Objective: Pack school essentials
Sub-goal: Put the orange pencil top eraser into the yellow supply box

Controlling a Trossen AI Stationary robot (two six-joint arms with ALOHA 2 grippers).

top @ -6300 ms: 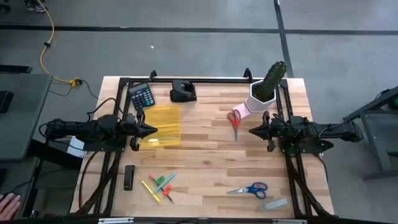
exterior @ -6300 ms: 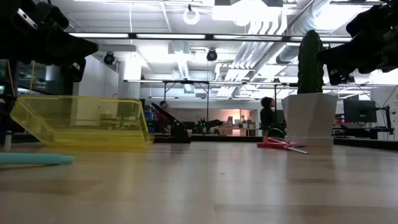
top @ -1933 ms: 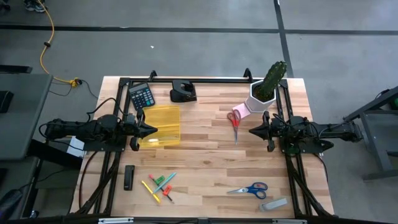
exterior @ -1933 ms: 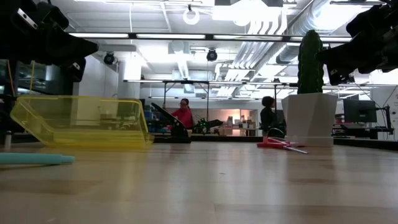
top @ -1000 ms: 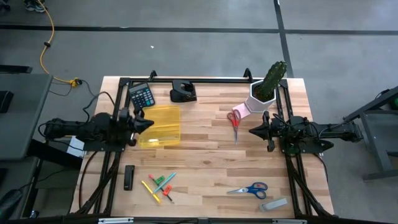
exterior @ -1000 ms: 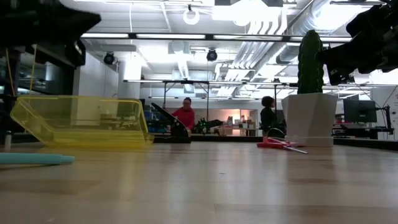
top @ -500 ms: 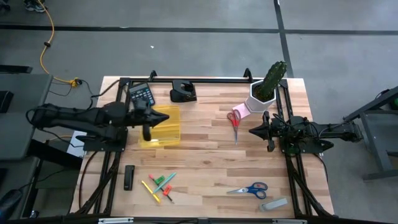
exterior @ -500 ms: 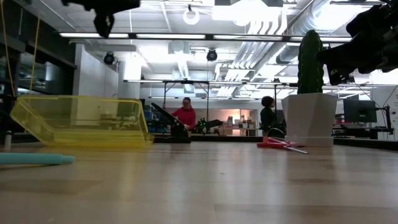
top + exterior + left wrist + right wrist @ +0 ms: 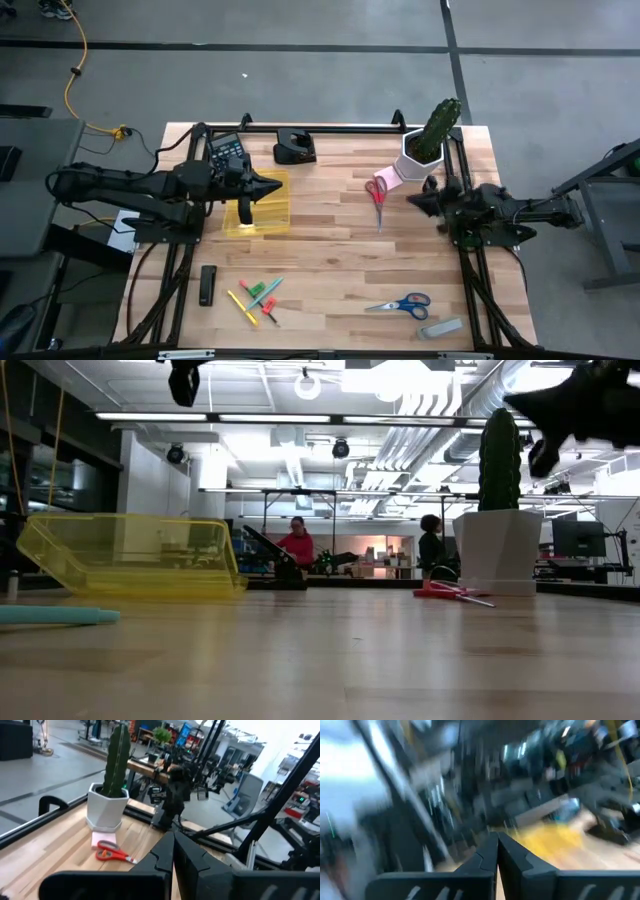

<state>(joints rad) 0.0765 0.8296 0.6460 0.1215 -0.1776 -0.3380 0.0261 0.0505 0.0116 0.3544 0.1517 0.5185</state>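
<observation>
Currently, table (image 9: 330,260): pale wooden planks, framed by a black metal rail.
Left gripper (image 9: 276,188): fingers pressed together into a point, nothing held; raised above the yellow tray (image 9: 262,203), its fingers out of sight above the top of the low view (image 9: 184,382).
Right gripper (image 9: 412,200): fingers closed tight, nothing held; poised beside the cactus pot (image 9: 418,150).
Yellow tray: clear yellow plastic, rectangular, shallow, lying on the table's left half.
Red scissors (image 9: 377,194): red plastic handles, slim metal blades, laid flat just beside the pink note pad (image 9: 388,176).
Pink note pad: square, touching the foot of the pot.
Blue scissors (image 9: 402,304): blue handles, laid flat near the front right edge.
Pens (image 9: 256,297): thin green, red and yellow sticks, scattered near the front edge, left of centre.
Cactus (image 9: 115,761): tall ribbed green column in a white faceted pot.
Calculator (image 9: 227,152): dark, keyed, at the back left corner.
</observation>
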